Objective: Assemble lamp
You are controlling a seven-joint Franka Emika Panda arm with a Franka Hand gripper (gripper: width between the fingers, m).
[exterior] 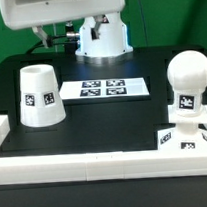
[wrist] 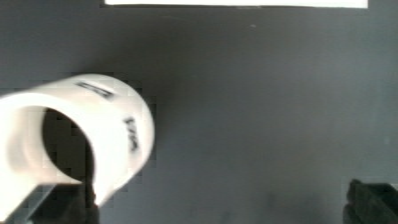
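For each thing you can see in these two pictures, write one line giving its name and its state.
Shade: standing wide end down on the table, free of the jaws.
Bulb post: upright, seated on the base.
Base: flat, against the rail.
Rail: lying along the table's front edge.
Marker board: flat on the table.
Gripper: open, holding nothing.

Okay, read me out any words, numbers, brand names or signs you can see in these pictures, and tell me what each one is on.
No words, numbers or brand names can be read in either view.
Shade: two black-and-white square tags, patterns only, no text.
Bulb post: a square tag, pattern only.
Base: three square tags on its sides, patterns only.
Marker board: four square tags, patterns only.
Wrist view: dark marks on the shade's side, too blurred to read.
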